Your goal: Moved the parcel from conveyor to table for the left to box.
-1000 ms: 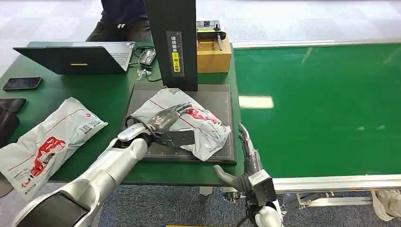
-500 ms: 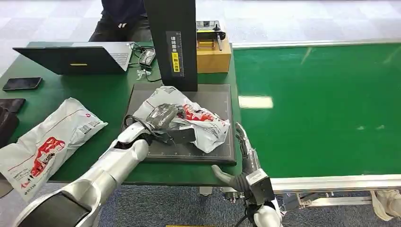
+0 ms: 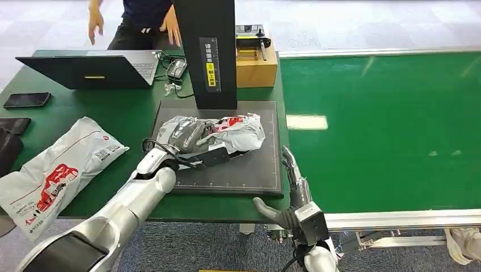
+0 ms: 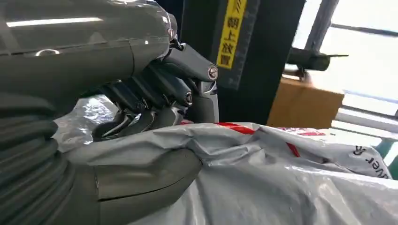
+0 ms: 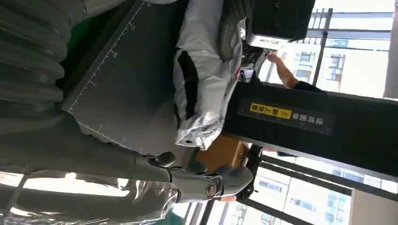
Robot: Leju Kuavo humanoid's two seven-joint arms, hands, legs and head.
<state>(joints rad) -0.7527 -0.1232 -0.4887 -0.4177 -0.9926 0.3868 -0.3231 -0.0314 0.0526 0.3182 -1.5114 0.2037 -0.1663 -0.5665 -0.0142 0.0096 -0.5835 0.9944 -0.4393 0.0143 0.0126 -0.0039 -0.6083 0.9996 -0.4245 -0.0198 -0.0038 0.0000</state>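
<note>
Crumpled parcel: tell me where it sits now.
In the head view the crumpled parcel lies on the dark mat, just before the black column, gripped by the left robot hand.

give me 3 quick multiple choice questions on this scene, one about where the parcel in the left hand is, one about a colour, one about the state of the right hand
1. Where is the parcel that the left hand grips?
A. on the conveyor belt
B. over the dark gridded mat
C. on the laptop

2. What colour is the conveyor belt?
A. green
B. black
C. blue

3. What is the state of the right hand?
A. holding a parcel
B. pressing on the phone
C. open, holding nothing

Answers: 1 B, the head view shows the crumpled parcel above the dark gridded mat, in front of the black column. 2 A, the belt surface is bright green. 3 C, its fingers are spread at the table edge with nothing in them.
</note>
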